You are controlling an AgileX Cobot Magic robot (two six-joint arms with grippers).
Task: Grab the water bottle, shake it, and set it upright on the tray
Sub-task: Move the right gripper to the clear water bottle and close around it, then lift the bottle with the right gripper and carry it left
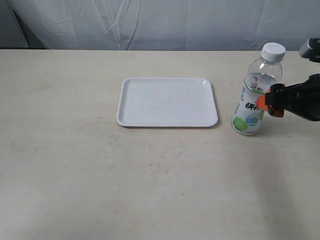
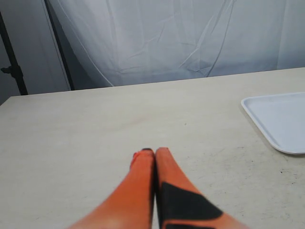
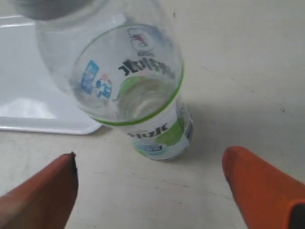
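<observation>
Exterior view: my right gripper (image 1: 271, 104) reaches in slanting down at the label of the water bottle (image 1: 249, 117). The bottle stands upright on the table (image 1: 150, 175), just right of the white tray (image 1: 170, 123), off its rim.

Left wrist view: my left gripper (image 2: 155, 151) hovers high over the table, well apart from the tray, its 2 orange fingers pressed together.

Right wrist view: my right jaws gape wide, 1 finger either side of the bottle, neither touching it.

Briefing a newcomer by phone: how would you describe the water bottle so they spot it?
On the beige table, find the flat white tray. Right of it in the exterior view stands the water bottle: clear, white-capped, green-labelled, the only upright thing.
</observation>
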